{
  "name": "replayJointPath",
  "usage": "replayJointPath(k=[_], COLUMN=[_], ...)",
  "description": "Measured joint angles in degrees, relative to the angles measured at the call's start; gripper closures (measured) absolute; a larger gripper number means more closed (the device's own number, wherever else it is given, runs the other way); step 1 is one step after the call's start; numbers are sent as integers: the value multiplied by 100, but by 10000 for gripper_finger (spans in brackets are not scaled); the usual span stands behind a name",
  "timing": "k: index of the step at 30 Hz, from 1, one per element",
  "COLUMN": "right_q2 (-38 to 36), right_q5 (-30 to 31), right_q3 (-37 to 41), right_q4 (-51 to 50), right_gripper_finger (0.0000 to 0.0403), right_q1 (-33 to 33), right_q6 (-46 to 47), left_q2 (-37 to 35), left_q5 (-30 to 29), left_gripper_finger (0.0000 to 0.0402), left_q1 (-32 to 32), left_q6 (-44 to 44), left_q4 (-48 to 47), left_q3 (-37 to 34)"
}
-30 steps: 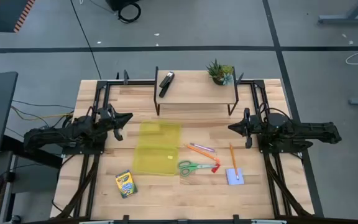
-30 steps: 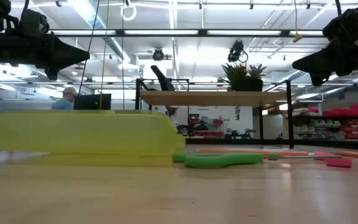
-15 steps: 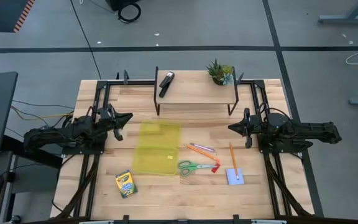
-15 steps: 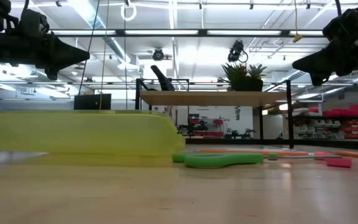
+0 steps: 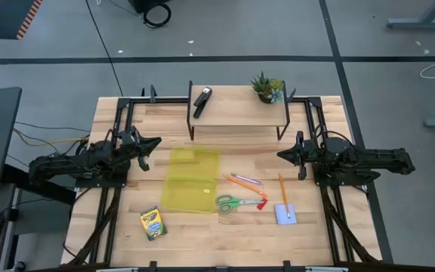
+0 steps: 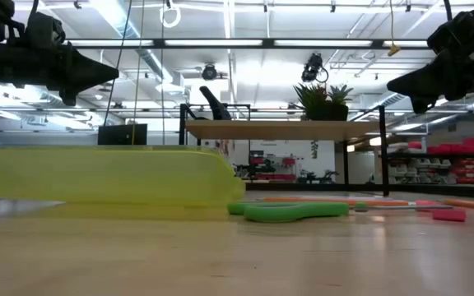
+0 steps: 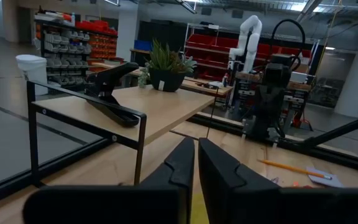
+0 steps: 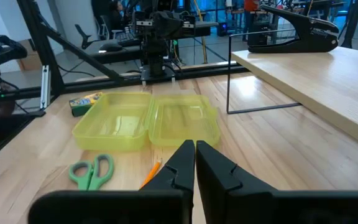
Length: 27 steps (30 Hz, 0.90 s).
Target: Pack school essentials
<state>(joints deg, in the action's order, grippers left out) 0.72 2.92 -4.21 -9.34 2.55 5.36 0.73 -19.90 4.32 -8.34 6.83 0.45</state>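
A clear yellow case (image 5: 191, 180) lies open on the table's middle, also seen in the right wrist view (image 8: 145, 121). To its right lie the green-handled scissors (image 5: 236, 202), orange pen (image 5: 244, 181), small red piece (image 5: 262, 204), yellow pencil (image 5: 283, 193) and pale blue notepad (image 5: 284, 214). The crayon box (image 5: 153, 224) lies near the front edge, left of the case. My left gripper (image 5: 155, 142) hovers shut above the table, left of the case. My right gripper (image 5: 281, 156) hovers shut, right of the pen. Both hang high in the low view.
A raised wooden shelf (image 5: 240, 113) on black legs stands at the far edge, carrying a black stapler (image 5: 202, 100) and a small potted plant (image 5: 266, 87). Black frame rails (image 5: 119, 196) run along both table sides. Bare wood lies between the case and the shelf.
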Motion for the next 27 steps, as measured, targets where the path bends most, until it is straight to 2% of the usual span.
replayJointPath(k=[23, 27], right_q2=[0, -1], right_q5=[-1, 166], right_q3=[1, 1], right_q4=[1, 4], right_gripper_finger=[380, 380], right_q1=[1, 7], right_q6=[-18, -1218], left_q2=[2, 2], left_q5=[0, 0], left_gripper_finger=[363, 365], left_q1=[2, 2], left_q6=[-45, -421], left_q4=[8, 129], left_q3=[0, 0])
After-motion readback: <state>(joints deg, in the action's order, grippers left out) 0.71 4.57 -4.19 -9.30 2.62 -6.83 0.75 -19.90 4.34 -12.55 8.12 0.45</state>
